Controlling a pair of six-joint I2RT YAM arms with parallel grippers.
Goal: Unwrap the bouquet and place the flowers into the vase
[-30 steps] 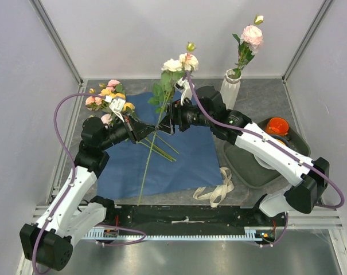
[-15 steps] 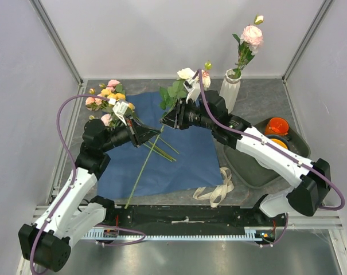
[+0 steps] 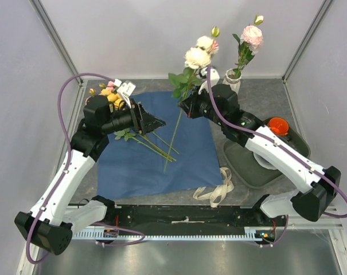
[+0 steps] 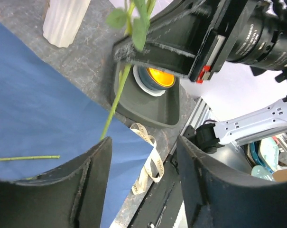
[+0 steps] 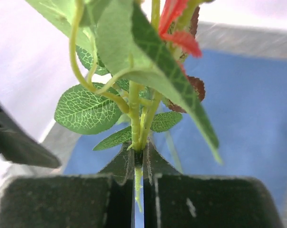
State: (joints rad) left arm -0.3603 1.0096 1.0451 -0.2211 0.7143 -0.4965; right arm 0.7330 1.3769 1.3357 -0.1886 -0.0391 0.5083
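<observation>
Above the far edge of the blue paper (image 3: 150, 166), the right arm stretches forward and to the left, and the right gripper (image 3: 187, 106) is pinched tight on the green stem of a cream-headed flower (image 3: 197, 57). The flower stands tilted, with its lower stem slanting down over the sheet, near the white vase (image 3: 229, 81), which holds one pink rose (image 3: 252, 35). The left arm bends in from the left, and the left gripper (image 3: 156, 122) hovers over the paper with its jaws parted and empty. Other flowers (image 3: 109, 93) lie behind it, and loose stems (image 3: 156, 146) rest on the sheet.
</observation>
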